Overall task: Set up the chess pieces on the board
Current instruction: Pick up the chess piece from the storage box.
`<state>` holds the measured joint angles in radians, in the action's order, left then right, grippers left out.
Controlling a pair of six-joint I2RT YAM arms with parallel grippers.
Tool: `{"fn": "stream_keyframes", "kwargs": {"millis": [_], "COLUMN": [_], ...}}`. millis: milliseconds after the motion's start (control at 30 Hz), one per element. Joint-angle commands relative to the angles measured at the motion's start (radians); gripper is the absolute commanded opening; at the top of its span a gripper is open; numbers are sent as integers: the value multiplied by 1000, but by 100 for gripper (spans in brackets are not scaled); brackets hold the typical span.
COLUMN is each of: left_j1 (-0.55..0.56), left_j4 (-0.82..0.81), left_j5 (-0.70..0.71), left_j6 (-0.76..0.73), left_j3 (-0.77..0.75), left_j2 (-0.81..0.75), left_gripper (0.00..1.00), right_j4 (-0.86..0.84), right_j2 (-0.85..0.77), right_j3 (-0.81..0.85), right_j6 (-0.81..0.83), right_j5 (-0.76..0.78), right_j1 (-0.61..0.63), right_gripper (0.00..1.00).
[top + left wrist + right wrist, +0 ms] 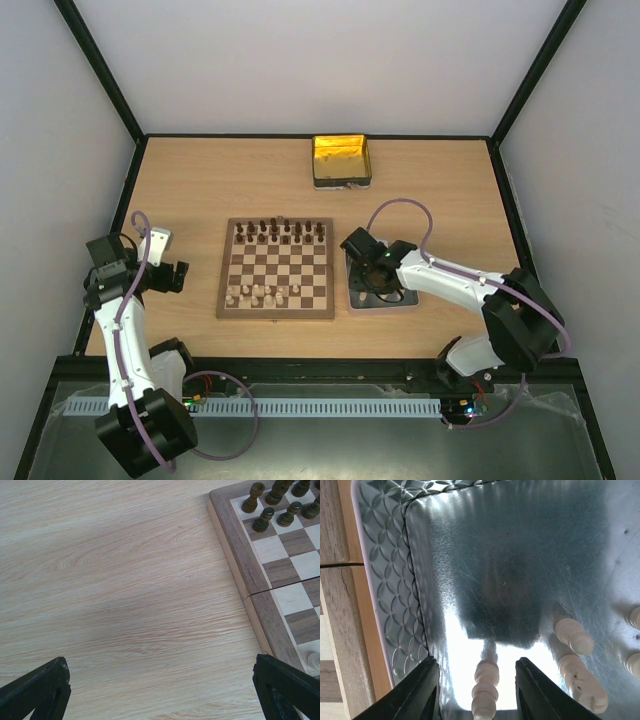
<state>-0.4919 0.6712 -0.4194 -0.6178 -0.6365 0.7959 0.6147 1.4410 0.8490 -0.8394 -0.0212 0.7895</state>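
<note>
Board: lies flat at the middle of the worktop, somewhat nearer its near edge, where I judge both arms can reach it.
Dark pieces: stand upright in the two rows toward the far edge. That side looks complete.
Pale pieces on the board: a handful stand in the rows toward the near edge, with gaps between them, so I judge this side only part filled.
Tray: grey embossed metal, just beside the board on the side toward the worktop's right edge. It serves as the store for unplaced pieces.
Pale pieces in the tray: stand upright, apart from one another, so each can be taken singly.
Target piece: a pale piece standing upright between the right jaws.
Right jaws: partly open and set low over the tray. They straddle the target piece with a gap on each side, so I hold nothing yet.
Left jaws: fully open and empty, parked over bare worktop just beside the board's left border, out of the right arm's way.
Yellow tin: at the far edge, well apart from the work.
Step in hand: closing on the target piece, by my judgement.
</note>
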Motion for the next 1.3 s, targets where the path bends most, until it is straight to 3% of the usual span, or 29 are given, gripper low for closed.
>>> {"fn": "stream_keyframes", "kwargs": {"millis": [0,333,667,1267], "left_j1": [3,4,4,4], "left_j4": [5,8,7,9], "left_j5": [-13,-16,-16,-16], "left_j6": [-2,-5,-5,-5], "left_j3": [9,10,10,9], "left_j2": [9,9,4,2], "left_gripper": [99,99,99,99], "right_j4": [-18,-35,-30,-30], "right_j2": [-33,-37,-27,12], "right_j3": [-24,-54,-48,-42], "right_j6": [-15,-25,-21,-30], "right_j5": [-9,-33,-20,-36], "right_j1": [4,15,18,74], "right_gripper": [39,33,20,27]}}
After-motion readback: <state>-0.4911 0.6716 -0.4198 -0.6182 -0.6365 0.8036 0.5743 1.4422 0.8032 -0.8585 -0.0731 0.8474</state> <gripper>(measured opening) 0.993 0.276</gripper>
